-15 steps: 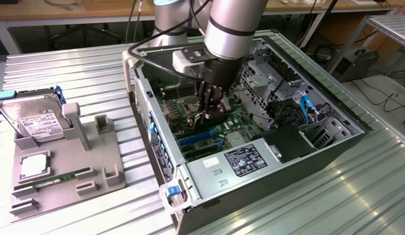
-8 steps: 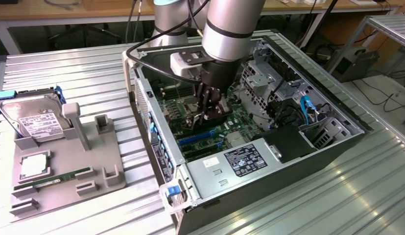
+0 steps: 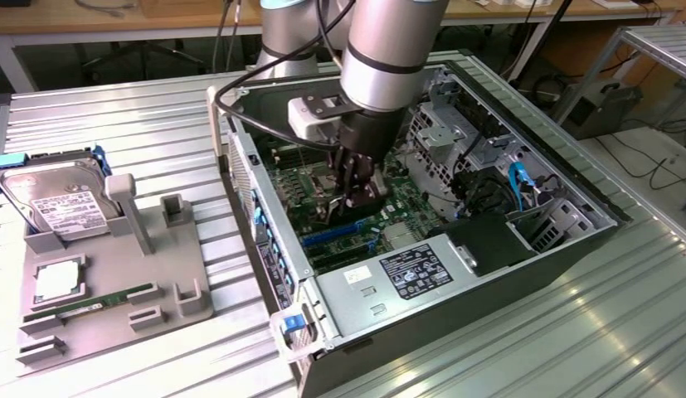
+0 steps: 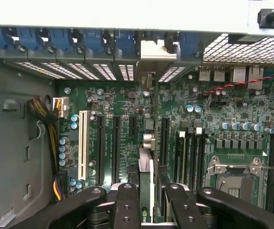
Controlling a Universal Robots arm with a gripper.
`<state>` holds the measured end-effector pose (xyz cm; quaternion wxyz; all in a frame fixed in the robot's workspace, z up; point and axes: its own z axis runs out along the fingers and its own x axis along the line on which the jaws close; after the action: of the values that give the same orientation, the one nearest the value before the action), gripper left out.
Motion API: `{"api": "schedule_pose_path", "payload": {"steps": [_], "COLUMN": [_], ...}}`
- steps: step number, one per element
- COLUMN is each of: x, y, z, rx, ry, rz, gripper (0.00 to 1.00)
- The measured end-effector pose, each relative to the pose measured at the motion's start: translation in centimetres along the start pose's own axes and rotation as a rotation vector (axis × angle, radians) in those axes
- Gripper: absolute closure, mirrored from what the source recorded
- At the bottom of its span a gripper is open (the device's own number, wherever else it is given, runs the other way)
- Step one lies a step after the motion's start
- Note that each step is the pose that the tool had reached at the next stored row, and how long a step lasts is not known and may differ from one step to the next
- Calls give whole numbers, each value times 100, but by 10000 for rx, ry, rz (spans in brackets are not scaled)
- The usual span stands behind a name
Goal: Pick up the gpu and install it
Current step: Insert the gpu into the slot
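You've got the gripper (image 4: 147, 204) down inside the open PC case (image 3: 575, 249), fingers (image 4: 127, 207) pinched narrow on the gpu (image 4: 145, 169). Card's held edge-on over the mobo (image 4: 208, 109) expansion slots, silver bracket end toward the case's rear slot openings. Can't tell if it's seated in a slot. Case sits mid-tabletop (image 3: 133, 116); gray parts holder (image 3: 193, 286) w/ HDD (image 3: 60, 203) and RAM stick (image 3: 94, 302) lies near the tabletop edge at the exterior view's left.
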<state>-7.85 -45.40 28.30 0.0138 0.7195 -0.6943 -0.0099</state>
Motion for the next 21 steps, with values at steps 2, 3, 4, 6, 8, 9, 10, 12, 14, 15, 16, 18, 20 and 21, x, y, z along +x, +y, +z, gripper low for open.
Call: {"api": "schedule_pose_path", "payload": {"steps": [2, 3, 4, 6, 8, 9, 10, 12, 14, 15, 16, 18, 20, 21], "x": [0, 0, 0, 0, -1, -1, -1, -1, -2, -3, -3, -9, -13, -14], "y": [-1, -1, -1, -1, -2, -3, -3, 1, 3, 3, 3, 5, 9, 14], "z": [13, 16, 33, 60, 92, 112, 120, 133, 139, 145, 148, 156, 169, 175], "rx": [0, -1, 1, 1, 2, 2, 2, 1, 0, 0, 0, -1, 0, -1], "ry": [5, 8, 7, 6, 5, 5, 5, 3, 2, 0, 0, 1, 14, 18], "rz": [0, 0, 0, 1, 16, 35, 46, 86, 144, 176, 192, 230, 241, 242], "gripper": [74, 74, 74, 74, 74, 74, 74, 74, 74, 74, 74, 74, 74, 74]}}
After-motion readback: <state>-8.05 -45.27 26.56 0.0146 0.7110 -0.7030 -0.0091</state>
